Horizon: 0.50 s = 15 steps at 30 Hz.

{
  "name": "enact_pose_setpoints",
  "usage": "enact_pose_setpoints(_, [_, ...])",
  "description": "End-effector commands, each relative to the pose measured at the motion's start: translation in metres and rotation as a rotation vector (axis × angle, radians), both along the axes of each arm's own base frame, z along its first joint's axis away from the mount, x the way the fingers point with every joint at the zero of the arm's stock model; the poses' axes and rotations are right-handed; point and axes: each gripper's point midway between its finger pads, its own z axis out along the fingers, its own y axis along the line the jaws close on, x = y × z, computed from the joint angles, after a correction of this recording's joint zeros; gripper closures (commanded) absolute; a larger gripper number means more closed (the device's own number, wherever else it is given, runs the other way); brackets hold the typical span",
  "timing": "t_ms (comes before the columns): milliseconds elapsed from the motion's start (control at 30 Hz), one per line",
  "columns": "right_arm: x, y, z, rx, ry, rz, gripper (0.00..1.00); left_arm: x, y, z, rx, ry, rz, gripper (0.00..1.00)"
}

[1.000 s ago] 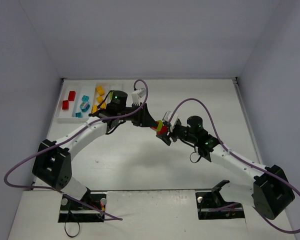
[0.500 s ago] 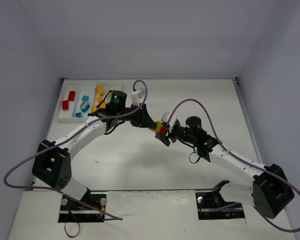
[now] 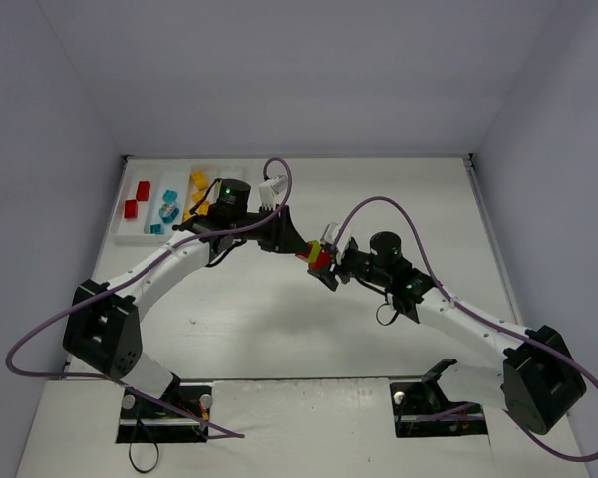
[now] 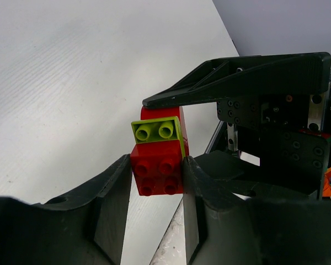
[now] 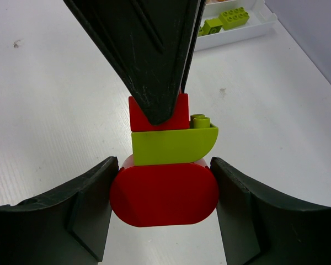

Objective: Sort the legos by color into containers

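Note:
A lego clump of a red brick, a lime green brick and a rounded red brick hangs above mid-table, held from both sides. My left gripper is shut on the square red brick, with the lime brick stacked beyond it. My right gripper is shut on the rounded red brick, below the lime brick and the other red brick. The white tray at the far left holds red, cyan and yellow bricks in separate compartments.
The tray's corner with lime green bricks shows at the top of the right wrist view. The left arm partly covers the tray's right side. Purple cables loop over both arms. Walls close in the table on the left, back and right.
Both grippers and the clump between them have shifted slightly to the left. Both grips are unchanged.

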Motion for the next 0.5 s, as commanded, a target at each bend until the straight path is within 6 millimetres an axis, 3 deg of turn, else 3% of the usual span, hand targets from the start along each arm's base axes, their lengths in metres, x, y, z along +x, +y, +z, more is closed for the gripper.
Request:
enact_pose_setpoints(0, [0.0112, 0.0005, 0.0141, 0.031, -0.056, -0.028, 1.0, 0.0025, 0.0038, 0.0533, -0.074, -0.155, -0.026, 0.97])
enact_pose_setpoints(467, [0.0128, 0.0011, 0.01, 0.019, -0.048, -0.028, 1.0, 0.0003, 0.0046, 0.0517, -0.069, -0.143, -0.042, 0.97])
